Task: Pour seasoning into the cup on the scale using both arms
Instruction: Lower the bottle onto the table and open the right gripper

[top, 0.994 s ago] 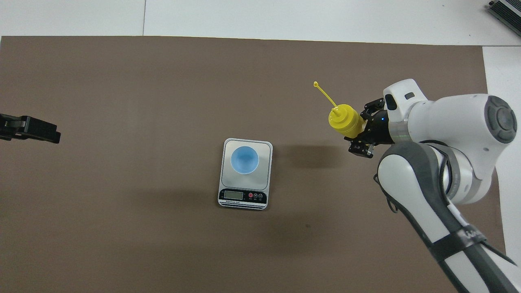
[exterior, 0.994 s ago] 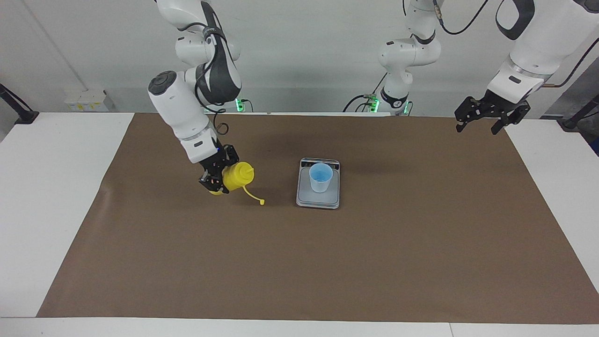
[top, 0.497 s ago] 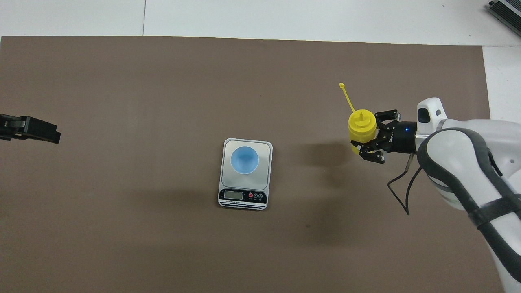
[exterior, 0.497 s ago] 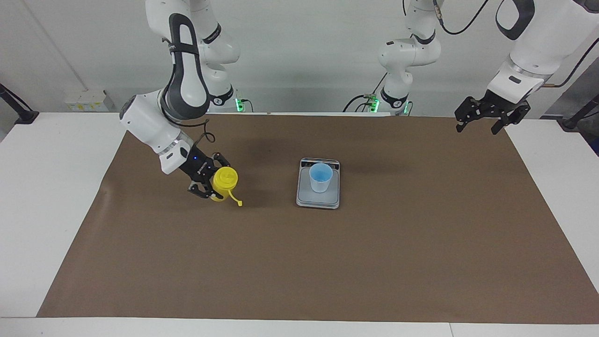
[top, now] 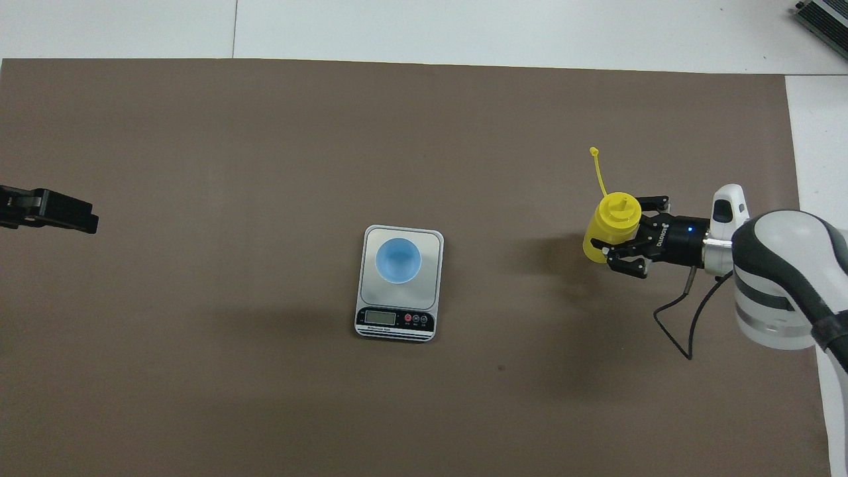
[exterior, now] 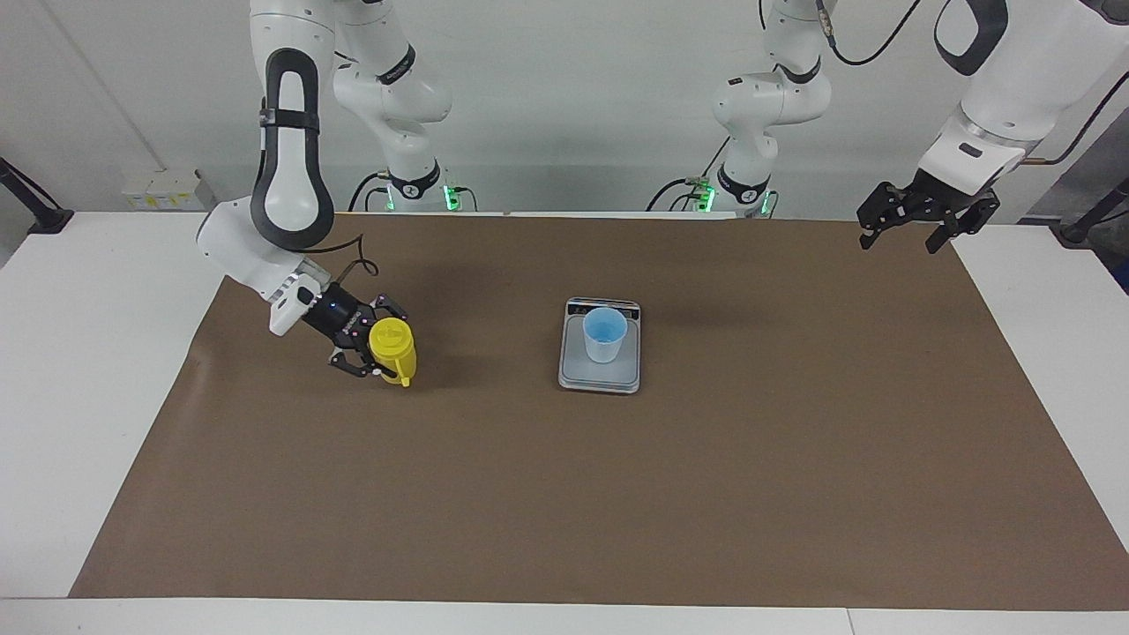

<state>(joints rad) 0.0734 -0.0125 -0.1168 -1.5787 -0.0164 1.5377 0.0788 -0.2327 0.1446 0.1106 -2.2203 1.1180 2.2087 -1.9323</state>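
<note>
Your bench (exterior: pixel 106 370) carries a brown mat (exterior: pixel 617 511), and you have plenty of bare mat around the work, so use it. The scale (exterior: pixel 600 375) lies mid-mat with the cup (exterior: pixel 605 335) standing on its plate, well apart from the bottle. Your right gripper (exterior: pixel 375 348) has its fingers closed on the seasoning (exterior: pixel 392 348) toward the right arm's end of the bench; the bottle looks roughly upright and at or just above the mat, though you cannot tell from here whether its base touches. If you are setting it down, lower it straight and let the base sit flat before you loosen anything, because a tall squeeze bottle will likely tip if released on a lean. Mind the tethered cap (top: pixel 594 152), which sticks out on its strap, farther from the robots than the bottle. Your left gripper (exterior: pixel 926 225) waits with its fingers wide over the mat's edge at the left arm's end.
</note>
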